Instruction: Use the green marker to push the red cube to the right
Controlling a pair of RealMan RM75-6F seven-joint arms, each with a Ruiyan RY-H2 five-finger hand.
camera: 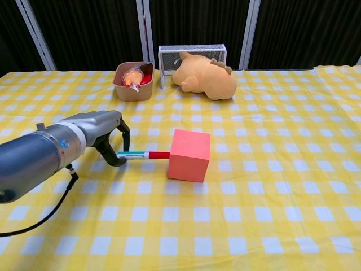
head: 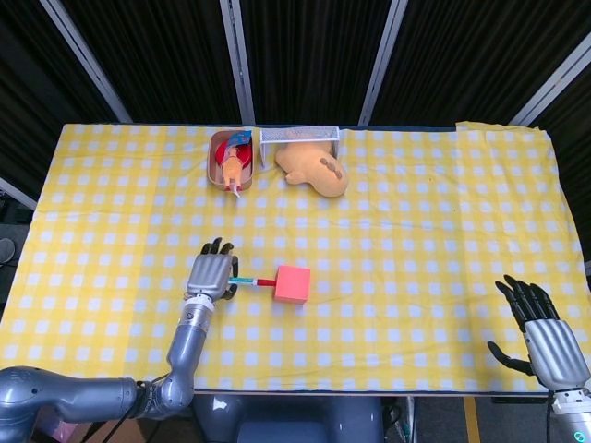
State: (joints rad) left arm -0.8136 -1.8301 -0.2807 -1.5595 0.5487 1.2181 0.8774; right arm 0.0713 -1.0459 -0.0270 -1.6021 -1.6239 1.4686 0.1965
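The left hand [camera: 107,135] holds the green marker [camera: 143,155] in curled fingers, its red end touching the red cube [camera: 189,155] mid-table, while the right hand [head: 545,337] rests spread and empty.

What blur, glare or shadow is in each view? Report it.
Head view: sharp, evenly lit, red cube casts a faint shadow, backdrop dark. Chest view: cube and green marker crisp, soft shadows under them, left hand shows a mild sheen, no blur.
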